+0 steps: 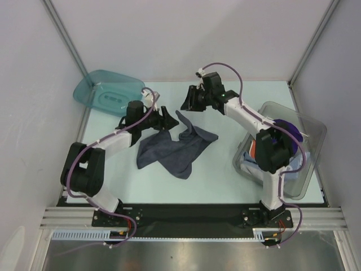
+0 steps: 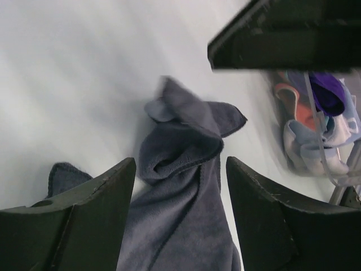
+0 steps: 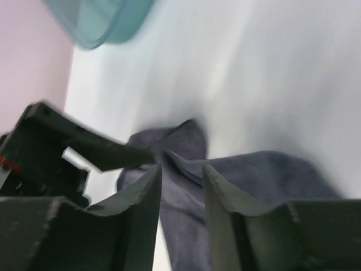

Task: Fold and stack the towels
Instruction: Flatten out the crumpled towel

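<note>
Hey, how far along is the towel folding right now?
Done: nothing looks folded or stacked. In hand: the grey towel lies crumpled mid-table, with the left hand and right hand open beside it, neither gripping. Left: fold it, then the other towels bunched in the clear bin, and stack them.

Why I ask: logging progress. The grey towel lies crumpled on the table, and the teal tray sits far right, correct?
No: the top view shows the teal tray at the far left. The grey towel does lie crumpled on the table.
</note>
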Controlling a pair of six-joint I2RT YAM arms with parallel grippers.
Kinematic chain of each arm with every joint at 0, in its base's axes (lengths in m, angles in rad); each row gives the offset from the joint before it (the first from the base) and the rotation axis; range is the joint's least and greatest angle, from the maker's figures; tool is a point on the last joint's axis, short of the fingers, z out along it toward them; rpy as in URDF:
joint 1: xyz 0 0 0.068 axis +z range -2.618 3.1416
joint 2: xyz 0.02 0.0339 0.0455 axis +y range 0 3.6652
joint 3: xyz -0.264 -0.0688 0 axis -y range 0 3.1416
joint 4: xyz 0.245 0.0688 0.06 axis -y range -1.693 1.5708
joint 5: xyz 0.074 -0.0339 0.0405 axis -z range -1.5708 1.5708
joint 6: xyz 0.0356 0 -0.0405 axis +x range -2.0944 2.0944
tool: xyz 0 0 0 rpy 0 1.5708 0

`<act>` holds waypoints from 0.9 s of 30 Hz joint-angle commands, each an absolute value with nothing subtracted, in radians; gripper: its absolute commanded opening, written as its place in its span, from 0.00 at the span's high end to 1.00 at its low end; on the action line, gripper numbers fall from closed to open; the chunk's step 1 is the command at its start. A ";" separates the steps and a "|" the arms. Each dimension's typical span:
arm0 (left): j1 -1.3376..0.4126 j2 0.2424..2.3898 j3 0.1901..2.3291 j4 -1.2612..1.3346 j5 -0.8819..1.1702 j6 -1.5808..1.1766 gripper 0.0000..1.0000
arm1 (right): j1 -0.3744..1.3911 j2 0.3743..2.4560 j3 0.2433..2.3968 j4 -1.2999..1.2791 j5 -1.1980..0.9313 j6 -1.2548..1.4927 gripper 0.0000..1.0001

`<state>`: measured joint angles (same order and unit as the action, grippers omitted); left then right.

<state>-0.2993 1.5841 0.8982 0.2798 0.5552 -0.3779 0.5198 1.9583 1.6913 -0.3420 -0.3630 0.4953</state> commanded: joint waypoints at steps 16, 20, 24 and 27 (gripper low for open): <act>-0.220 1.839 1.192 0.215 0.374 -0.403 0.26 | 0.488 1.815 1.434 -0.531 -0.058 -0.144 0.51; -0.184 1.844 1.207 0.186 0.396 -0.449 0.26 | 0.584 1.764 1.345 -0.434 0.036 -0.221 0.57; -0.179 1.855 1.216 0.152 0.396 -0.449 0.26 | 0.601 1.727 1.289 -0.348 0.017 -0.242 0.58; -0.176 1.861 1.221 0.144 0.403 -0.465 0.26 | 0.617 1.744 1.292 -0.351 0.055 -0.264 0.60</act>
<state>-0.1734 1.8481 1.1786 0.1513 0.3954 -0.4389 0.6151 1.7782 1.2858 -0.4362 -0.0051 -0.2031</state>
